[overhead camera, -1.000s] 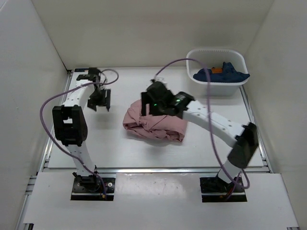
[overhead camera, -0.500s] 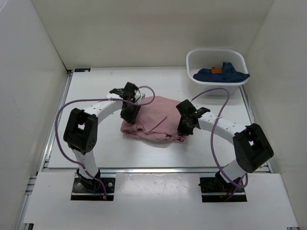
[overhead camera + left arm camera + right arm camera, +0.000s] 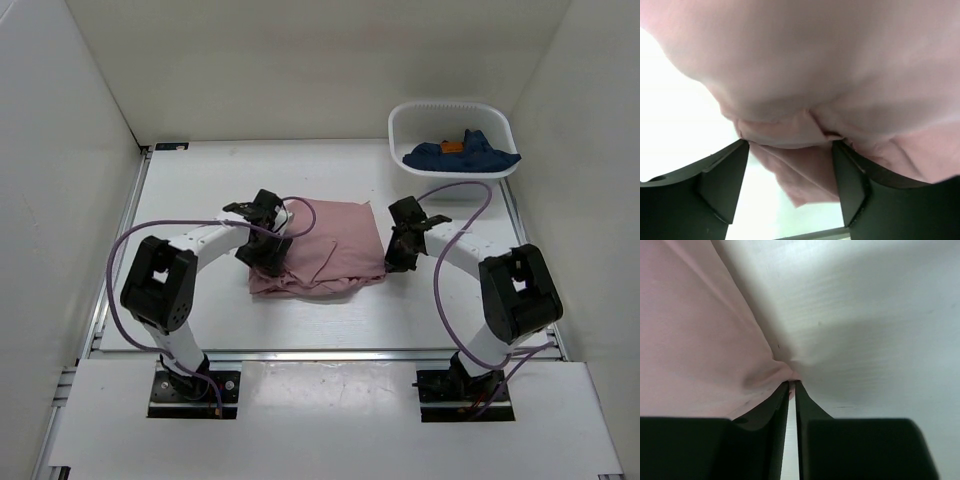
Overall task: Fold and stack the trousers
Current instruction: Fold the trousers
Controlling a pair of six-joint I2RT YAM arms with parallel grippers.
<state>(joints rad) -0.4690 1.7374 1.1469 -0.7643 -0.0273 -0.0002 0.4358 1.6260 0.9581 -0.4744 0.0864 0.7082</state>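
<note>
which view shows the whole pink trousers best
Top external: the whole folded trousers show. Left wrist sees only bunched cloth inside the open left gripper; right wrist only an edge pinched by the right gripper.

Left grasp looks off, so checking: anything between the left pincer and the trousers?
Nothing visible. The left pincer stands open right at the trousers, with a pink fold lying between its fingers. The right pincer is shut on the opposite edge.

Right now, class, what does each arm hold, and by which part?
Right fingers pinch the trousers by their right edge; left fingers, open around the left edge, hold nothing.
</note>
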